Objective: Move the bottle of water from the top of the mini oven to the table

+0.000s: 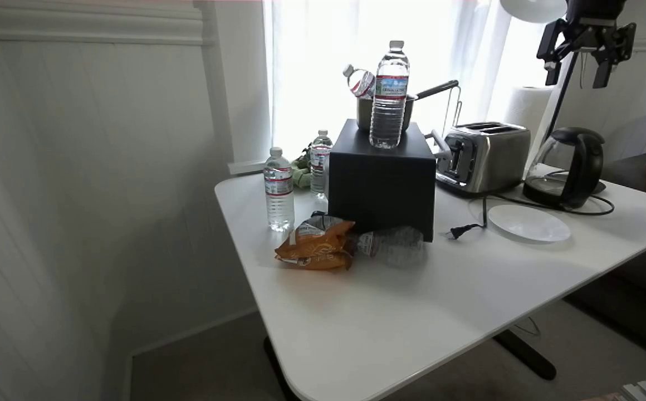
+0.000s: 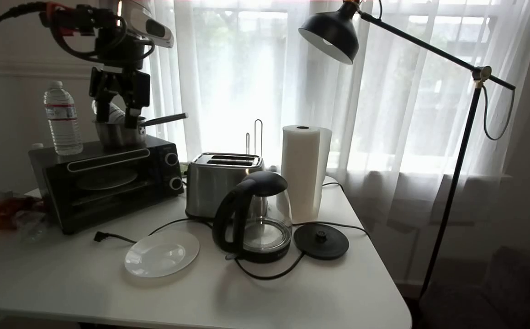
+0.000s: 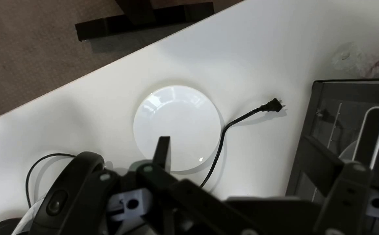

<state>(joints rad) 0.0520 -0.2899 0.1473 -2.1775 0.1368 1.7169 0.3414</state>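
Exterior view, far left: a front bottle (image 1: 279, 192) stood upright on the white surface (image 1: 351, 328), and a back bottle (image 1: 321, 159) stood just behind it. On we went to the orange bag (image 1: 318, 245), crumpled low in front of the black oven (image 1: 381, 192), with a lying bottle (image 1: 396, 246) on its side just beside it. Then, up top, the water bottle (image 1: 391, 106), upright on the roof of the oven in both exterior views! Behind it sat a pot (image 1: 363, 115), a tilted bottle (image 1: 363, 83) leaning out of it. Further right, the plug (image 1: 462, 230) lay on the surface, the shiny toaster (image 1: 490, 159) stood beside the oven, and the white plate (image 1: 529, 223) lay near the glass kettle (image 1: 587, 172). And high at the far right hung the claw (image 1: 576, 78), apart from the water bottle, its fingers (image 3: 321, 166) spread wide; wrist view agreed, part of the plate showing through the gap.
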